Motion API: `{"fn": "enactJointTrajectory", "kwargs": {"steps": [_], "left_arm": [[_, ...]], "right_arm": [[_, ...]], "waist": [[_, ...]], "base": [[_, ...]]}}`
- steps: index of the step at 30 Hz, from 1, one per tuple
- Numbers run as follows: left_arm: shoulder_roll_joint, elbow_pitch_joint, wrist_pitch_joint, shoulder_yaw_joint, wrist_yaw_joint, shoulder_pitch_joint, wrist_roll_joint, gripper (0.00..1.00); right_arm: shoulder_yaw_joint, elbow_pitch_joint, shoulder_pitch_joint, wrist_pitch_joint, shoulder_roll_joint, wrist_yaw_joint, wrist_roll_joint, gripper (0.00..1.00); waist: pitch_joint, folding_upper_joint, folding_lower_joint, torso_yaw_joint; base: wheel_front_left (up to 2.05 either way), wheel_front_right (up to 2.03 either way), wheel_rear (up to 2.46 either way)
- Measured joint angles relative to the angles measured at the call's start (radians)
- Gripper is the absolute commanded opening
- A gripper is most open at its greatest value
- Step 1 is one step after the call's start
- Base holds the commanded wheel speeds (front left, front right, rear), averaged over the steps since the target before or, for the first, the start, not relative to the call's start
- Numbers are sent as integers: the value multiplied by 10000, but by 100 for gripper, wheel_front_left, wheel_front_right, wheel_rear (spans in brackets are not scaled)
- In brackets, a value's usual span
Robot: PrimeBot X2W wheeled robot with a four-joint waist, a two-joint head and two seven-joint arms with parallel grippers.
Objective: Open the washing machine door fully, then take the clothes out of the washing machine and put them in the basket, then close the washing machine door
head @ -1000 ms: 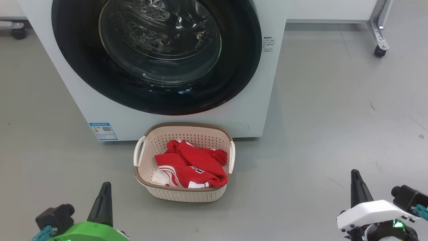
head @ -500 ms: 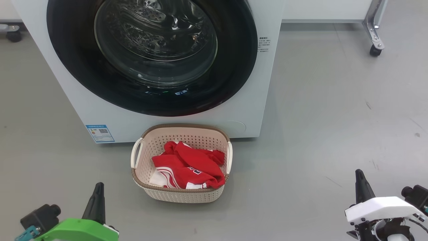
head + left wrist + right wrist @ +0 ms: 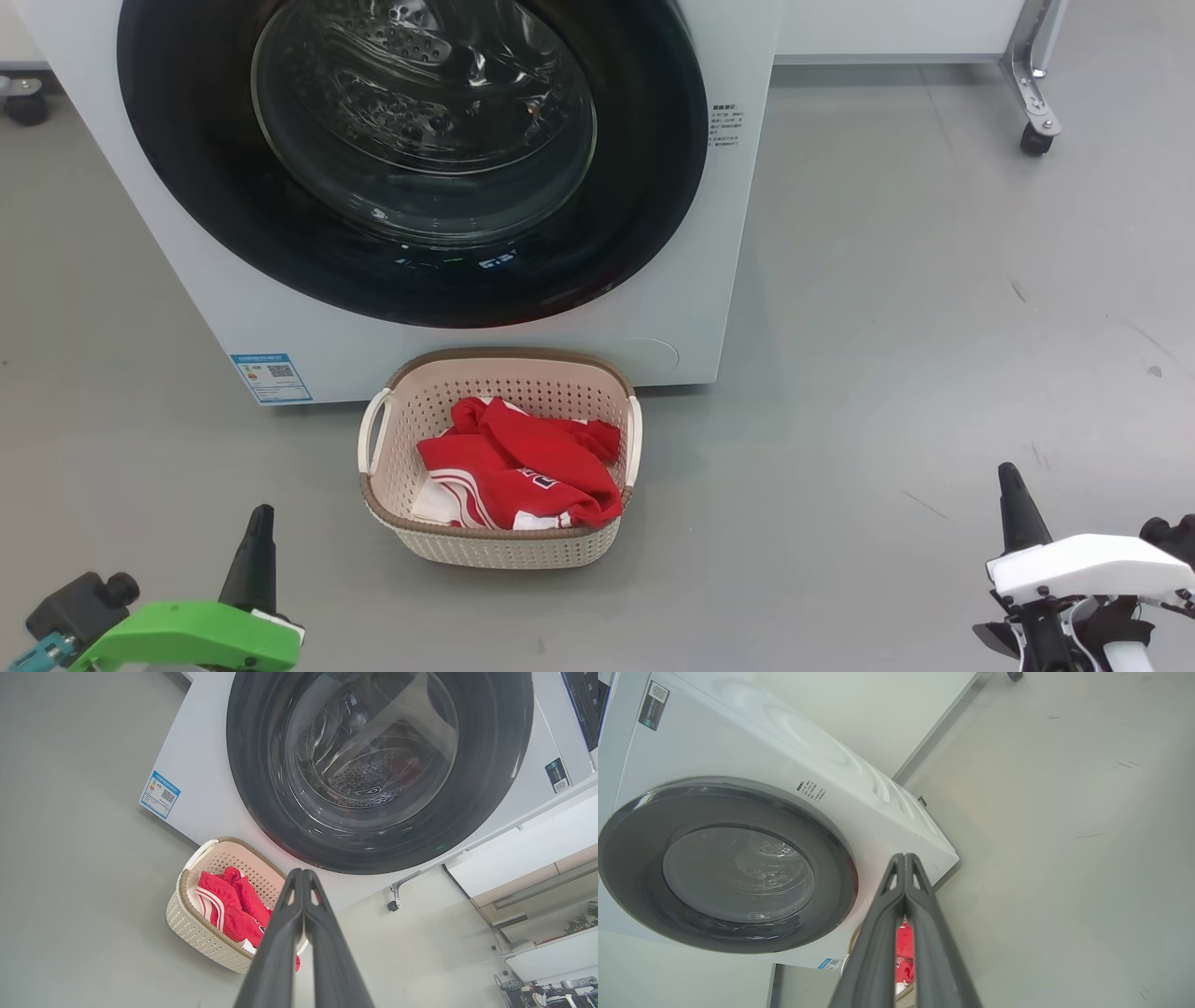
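The washing machine (image 3: 709, 233) stands at the top of the head view with its door (image 3: 644, 215) flat against the front, shut. Through the glass I see the bare steel drum. The basket (image 3: 499, 551) sits on the floor just in front of the machine, and the clothes (image 3: 518, 462), red with white stripes, lie inside it. My left gripper (image 3: 259, 523) is shut at the lower left, well short of the basket. At the lower right my right gripper (image 3: 1010, 478) is also shut, holding nothing. In the wrist views each pair of fingers (image 3: 302, 877) (image 3: 903, 861) is pressed together.
Grey floor spreads to the right of the machine. A metal frame leg on a caster (image 3: 1032, 140) stands at the far right. Another caster (image 3: 26, 107) shows at the far left. A blue sticker (image 3: 271, 376) marks the machine's lower front.
The head camera has shifted, so the machine and basket slid left and slightly down in the picture. Both grippers sit further outward in the view. Both stayed shut.
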Motion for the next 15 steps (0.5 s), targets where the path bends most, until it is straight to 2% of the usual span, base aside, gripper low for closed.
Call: {"fn": "enactJointTrajectory", "kwargs": {"steps": [15], "left_arm": [[-77,303,395,393,-207,-266,-1939,0]], "right_arm": [[-403,253,-320,372,50,301,1977,0]], "waist": [[-27,0,0,-140]], "base": [[0,0,0]]}}
